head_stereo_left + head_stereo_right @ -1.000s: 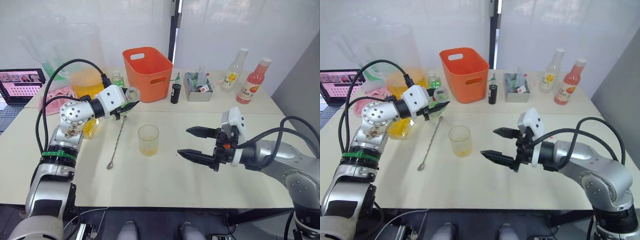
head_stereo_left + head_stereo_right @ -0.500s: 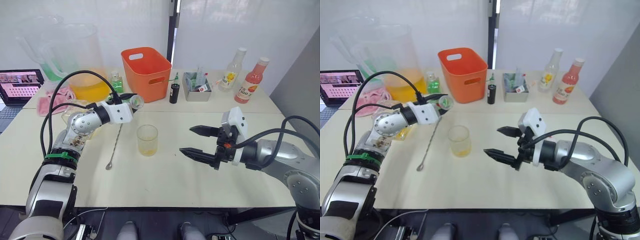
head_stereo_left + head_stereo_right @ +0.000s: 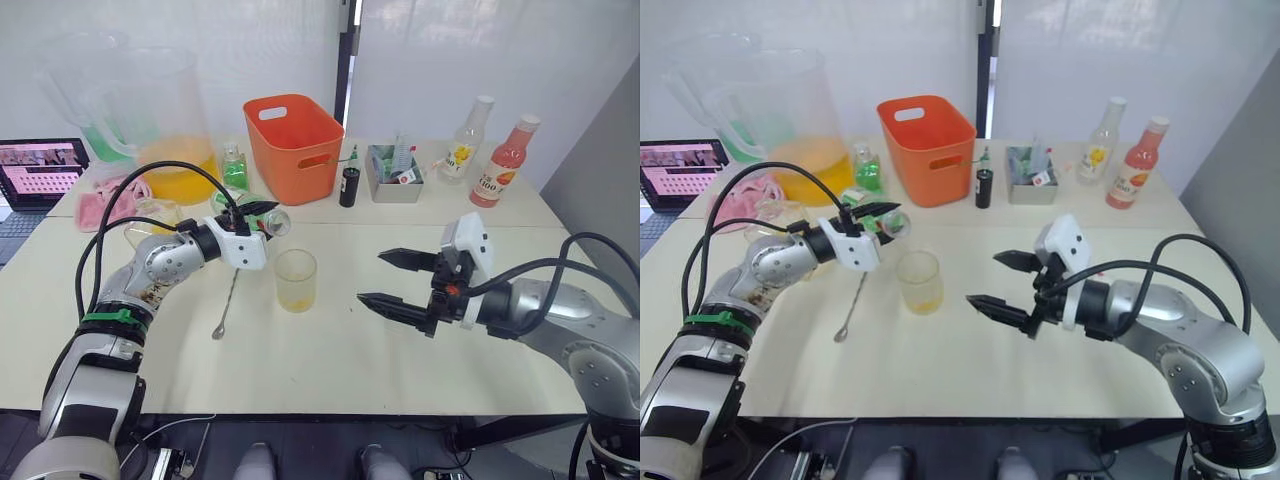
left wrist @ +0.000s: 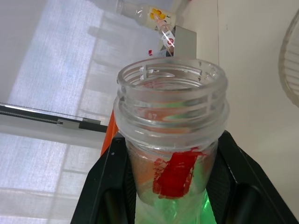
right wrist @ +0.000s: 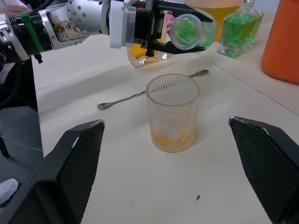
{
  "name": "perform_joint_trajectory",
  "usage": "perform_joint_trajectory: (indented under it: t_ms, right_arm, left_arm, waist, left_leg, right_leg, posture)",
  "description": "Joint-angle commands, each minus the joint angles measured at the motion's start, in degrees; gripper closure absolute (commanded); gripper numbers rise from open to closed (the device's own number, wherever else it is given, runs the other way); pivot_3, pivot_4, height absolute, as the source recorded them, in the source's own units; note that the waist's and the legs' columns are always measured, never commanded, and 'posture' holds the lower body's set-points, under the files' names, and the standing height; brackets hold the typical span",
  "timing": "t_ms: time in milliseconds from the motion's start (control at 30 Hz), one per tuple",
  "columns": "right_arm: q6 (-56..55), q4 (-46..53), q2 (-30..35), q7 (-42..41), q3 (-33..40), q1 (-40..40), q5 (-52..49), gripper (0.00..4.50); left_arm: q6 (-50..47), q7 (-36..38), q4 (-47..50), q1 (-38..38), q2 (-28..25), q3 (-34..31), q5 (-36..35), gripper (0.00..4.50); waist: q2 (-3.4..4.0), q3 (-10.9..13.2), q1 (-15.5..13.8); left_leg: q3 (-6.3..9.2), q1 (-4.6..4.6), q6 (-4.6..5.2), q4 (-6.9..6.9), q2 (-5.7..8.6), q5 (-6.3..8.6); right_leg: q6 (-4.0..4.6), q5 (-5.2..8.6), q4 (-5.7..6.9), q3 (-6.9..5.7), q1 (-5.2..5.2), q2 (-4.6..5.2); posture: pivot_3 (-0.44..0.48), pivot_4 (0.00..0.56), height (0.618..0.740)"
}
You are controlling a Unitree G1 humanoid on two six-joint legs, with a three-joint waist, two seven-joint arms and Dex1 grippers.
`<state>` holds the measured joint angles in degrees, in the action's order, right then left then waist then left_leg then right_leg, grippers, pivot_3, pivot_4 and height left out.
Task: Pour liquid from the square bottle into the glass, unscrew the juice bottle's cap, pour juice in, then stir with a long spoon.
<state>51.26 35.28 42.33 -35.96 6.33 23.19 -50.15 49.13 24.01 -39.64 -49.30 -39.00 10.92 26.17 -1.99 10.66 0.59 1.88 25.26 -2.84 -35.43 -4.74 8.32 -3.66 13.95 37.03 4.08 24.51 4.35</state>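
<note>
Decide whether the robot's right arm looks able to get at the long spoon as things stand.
Probably not easily: the spoon lies beyond the glass, which stands between it and the right gripper, whose jaws are open.

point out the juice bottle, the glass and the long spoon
juice bottle (image 4: 171, 98): left wrist view, on its open threaded neck.
glass (image 3: 296, 279): left eye view, middle of its side wall.
long spoon (image 5: 122, 100): right wrist view, on the shaft lying on the table.

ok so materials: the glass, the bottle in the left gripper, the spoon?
The glass: looks like clear ribbed glass, with fine vertical flutes, though it could be hard plastic. The juice bottle, clamped in the left gripper: likely clear thin plastic, with moulded screw threads at its open neck. The long spoon: shiny silver metal.
</note>
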Motion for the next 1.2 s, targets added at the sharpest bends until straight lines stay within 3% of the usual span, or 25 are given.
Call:
perform_joint_trajectory:
  t_ms: [33,667,1200]
  right_arm:
    - [-1.22,0.36,0.66,-0.04,1.50,0.66,0.17,0.00]
    - [-2.24,-0.04,0.55,-0.19,1.74,0.67,2.03,0.00]
    - [-2.42,-0.15,0.43,-0.19,1.71,0.60,2.38,0.00]
  left_arm:
    - [2.82,-4.33,1.18,-2.91,-1.48,0.06,2.73,3.10]
    - [5.97,-13.81,-1.43,-4.56,-2.71,3.35,10.54,3.10]
    - [6.41,-17.19,-1.56,-5.36,-3.15,5.22,12.82,3.10]
  waist:
    - [0.00,0.00,-0.01]
    - [0.00,0.00,-0.04]
    - [0.00,0.00,-0.08]
  left_leg:
    - [0.00,0.00,0.00,0.00,0.00,0.00]
    - [0.00,0.00,0.00,-0.01,0.00,0.00]
    - [0.00,-0.01,-0.01,-0.02,0.00,0.00]
  right_leg:
    - [0.00,0.00,0.00,0.00,0.00,0.00]
    - [0.00,0.00,0.03,0.00,0.00,0.00]
    - [0.01,-0.01,0.05,0.00,0.00,0.00]
  posture:
    - [0.000,0.150,0.703]
    - [0.000,0.150,0.703]
    - [0.000,0.150,0.703]
